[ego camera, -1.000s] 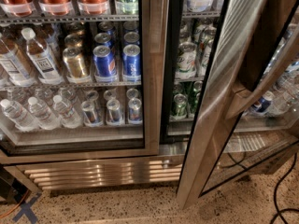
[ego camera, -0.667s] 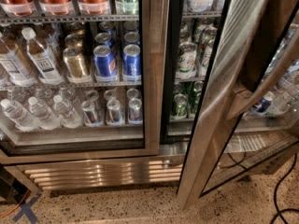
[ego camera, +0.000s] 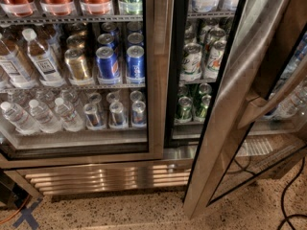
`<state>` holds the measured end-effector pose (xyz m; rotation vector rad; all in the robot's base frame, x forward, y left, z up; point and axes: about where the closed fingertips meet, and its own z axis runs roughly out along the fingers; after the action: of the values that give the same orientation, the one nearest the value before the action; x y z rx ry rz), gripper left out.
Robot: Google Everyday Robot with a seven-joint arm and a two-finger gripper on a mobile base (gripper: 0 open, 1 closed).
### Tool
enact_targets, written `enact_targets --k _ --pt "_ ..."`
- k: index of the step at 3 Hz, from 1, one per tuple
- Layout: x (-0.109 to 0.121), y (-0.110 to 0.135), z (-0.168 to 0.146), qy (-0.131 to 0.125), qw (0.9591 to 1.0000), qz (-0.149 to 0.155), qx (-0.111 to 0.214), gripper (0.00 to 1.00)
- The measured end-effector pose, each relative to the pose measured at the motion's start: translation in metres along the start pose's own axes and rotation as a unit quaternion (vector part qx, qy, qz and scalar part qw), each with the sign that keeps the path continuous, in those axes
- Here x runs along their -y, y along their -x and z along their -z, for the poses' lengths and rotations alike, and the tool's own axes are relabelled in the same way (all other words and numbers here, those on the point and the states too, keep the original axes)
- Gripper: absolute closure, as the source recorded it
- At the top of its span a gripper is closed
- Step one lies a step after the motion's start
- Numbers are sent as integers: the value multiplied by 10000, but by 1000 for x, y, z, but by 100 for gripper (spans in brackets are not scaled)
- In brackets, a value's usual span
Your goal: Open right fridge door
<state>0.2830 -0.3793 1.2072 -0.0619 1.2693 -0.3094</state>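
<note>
The right door (ego camera: 240,104) stands swung open and leans across the right side, its steel handle (ego camera: 273,97) crossing the glass. Behind its edge are shelves of green cans (ego camera: 193,61). The left door (ego camera: 156,71) is closed over blue cans (ego camera: 106,61) and water bottles (ego camera: 41,114). A black cable (ego camera: 288,195) lies on the floor (ego camera: 120,212) beside the open door. The pincer does not show here, so I cannot tell its state. The right door has moved slightly since the earlier frame.

Single camera, close, high, angled down at fridge front (ego camera: 160,80) and floor (ego camera: 120,210) (tool outside frame).
</note>
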Motion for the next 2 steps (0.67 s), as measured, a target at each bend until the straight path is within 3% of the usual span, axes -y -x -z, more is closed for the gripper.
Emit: enact_targets --k 2 --pt "-2 5 -2 -49 10000 34 37 0"
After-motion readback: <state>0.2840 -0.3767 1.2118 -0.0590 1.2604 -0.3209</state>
